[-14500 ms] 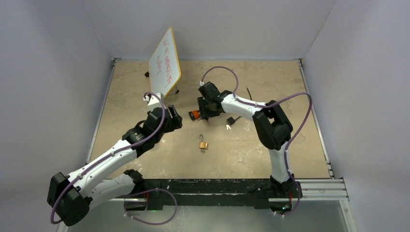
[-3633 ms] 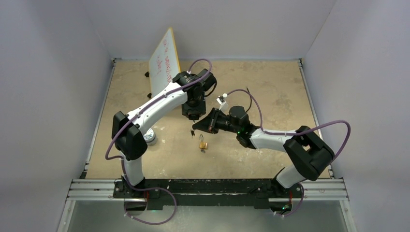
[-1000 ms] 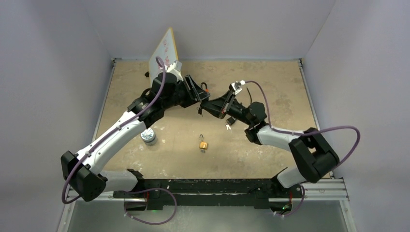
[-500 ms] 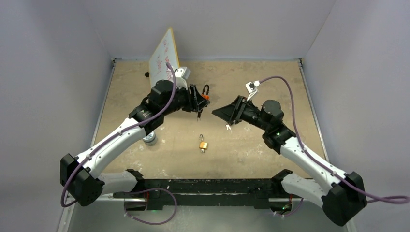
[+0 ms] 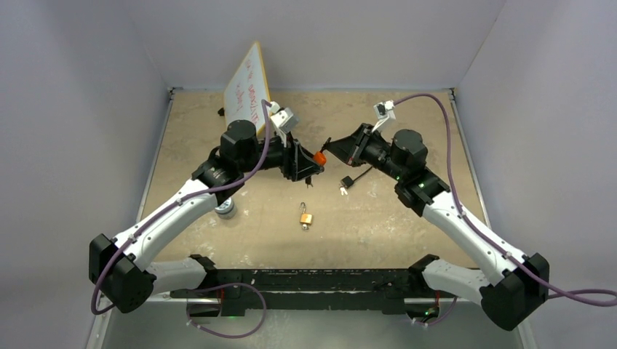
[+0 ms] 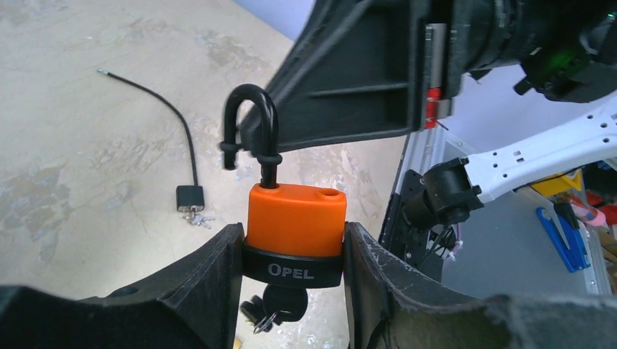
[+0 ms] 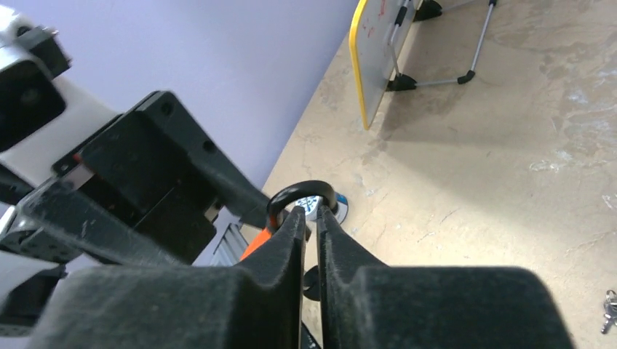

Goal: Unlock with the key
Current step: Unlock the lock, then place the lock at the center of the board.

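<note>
Smooth orange plastic on padlock (image 6: 295, 218)

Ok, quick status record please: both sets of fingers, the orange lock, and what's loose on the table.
left fingers: clamped on body of orange padlock with black band
shackle: black steel, swung open, one end free
keys: hanging under that padlock
right fingers: nearly closed at shackle, grip unclear
table: small brass padlock, small black padlock with cable

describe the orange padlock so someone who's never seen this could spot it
Look above the middle of the tan table, where the two arms meet. The orange padlock is clamped in the left gripper, off the surface. Unlike the brass padlock and small black padlock lying on the table, it has a black OPEL band.
</note>
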{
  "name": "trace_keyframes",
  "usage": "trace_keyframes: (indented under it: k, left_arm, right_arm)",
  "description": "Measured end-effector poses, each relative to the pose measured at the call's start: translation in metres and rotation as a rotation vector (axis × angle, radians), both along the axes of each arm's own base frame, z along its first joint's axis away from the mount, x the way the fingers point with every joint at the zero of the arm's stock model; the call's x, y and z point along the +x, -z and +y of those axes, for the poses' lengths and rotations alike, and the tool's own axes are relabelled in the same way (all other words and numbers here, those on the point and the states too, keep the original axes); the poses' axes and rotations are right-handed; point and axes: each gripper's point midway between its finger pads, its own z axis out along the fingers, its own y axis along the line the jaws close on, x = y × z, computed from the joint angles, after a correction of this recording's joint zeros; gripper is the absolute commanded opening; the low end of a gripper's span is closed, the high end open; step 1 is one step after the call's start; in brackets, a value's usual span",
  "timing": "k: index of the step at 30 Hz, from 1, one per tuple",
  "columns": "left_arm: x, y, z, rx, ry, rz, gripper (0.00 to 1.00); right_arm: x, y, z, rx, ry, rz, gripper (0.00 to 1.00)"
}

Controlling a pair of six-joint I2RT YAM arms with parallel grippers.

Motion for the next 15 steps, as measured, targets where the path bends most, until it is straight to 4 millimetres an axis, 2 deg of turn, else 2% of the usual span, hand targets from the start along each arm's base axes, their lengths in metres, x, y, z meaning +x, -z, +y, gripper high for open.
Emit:
trace_keyframes:
  k: [4,8,11,15]
  left_arm:
    - [-0.004,0.0,-0.002,-0.014,0.031,-0.007,0.0]
    - [-0.002,0.006,-0.001,-0.006,0.025,0.009,0.0]
    - [0.005,0.014,0.0,0.011,-0.006,0.022,0.0]
    - [0.02,0.035,0.004,0.07,-0.099,0.076,0.0]
  right_arm:
    - [0.011,0.01,0.004,-0.026,0.013,0.027,0.06]
    - [0.016,0.016,0.008,-0.05,0.006,0.034,0.1]
    - [0.024,0.019,0.011,-0.07,0.007,0.03,0.17]
    - [0.032,0.035,0.005,-0.122,0.049,0.035,0.35]
